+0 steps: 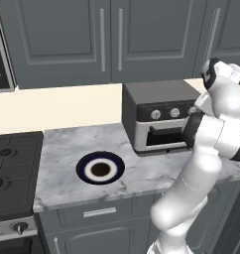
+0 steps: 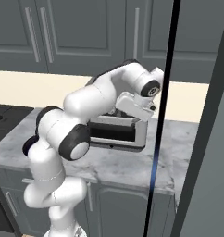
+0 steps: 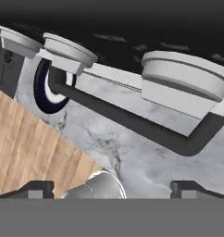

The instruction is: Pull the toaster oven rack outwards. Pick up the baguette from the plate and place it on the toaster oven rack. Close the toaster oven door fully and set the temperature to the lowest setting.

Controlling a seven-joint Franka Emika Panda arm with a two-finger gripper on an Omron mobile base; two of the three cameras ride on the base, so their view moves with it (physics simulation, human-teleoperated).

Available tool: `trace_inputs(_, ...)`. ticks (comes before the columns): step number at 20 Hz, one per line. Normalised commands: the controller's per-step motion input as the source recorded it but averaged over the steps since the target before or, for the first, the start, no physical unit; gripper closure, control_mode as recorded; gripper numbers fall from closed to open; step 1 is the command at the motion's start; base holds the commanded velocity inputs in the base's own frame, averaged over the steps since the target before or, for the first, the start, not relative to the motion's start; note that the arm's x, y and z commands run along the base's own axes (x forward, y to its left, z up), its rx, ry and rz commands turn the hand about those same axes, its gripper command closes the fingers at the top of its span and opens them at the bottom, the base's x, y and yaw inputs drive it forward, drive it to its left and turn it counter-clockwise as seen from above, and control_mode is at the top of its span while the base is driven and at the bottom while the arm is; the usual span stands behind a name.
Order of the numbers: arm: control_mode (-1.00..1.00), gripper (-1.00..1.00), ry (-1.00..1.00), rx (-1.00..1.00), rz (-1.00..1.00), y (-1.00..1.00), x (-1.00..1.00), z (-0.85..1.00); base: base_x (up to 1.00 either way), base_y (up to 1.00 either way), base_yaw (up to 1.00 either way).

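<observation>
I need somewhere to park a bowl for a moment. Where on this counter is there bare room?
Bare marble lies between the stove and the plate, and along the front edge right of the plate. It is crowded at the toaster oven, where the arm and open gripper hang by its knobs.

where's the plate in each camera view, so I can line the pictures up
Left base view: the plate lies on the marble counter, lower centre-left, left of the toaster oven.
Right base view: mostly hidden behind the arm, its dark blue rim peeking out at the left.
Hand view: plate at upper left, edge-on behind the dark door handle.
Shared landmark: the toaster oven.
</observation>
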Motion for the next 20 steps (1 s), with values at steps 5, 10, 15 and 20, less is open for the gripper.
trace_inputs(5,-1.00,-1.00,-0.44,0.00,-0.24,-0.09,-0.30,0.24,0.00,0.00,0.00)
trace_inputs(10,-1.00,-1.00,-0.61,0.00,-0.30,-0.16,-0.78,0.17,0.00,0.00,0.00)
trace_inputs(15,-1.00,-1.00,-0.55,0.00,-0.32,-0.17,-0.82,0.24,0.00,0.00,0.00)
trace_inputs(20,-1.00,-1.00,-0.40,0.01,-0.27,-0.18,-0.97,0.32,0.00,0.00,0.00)
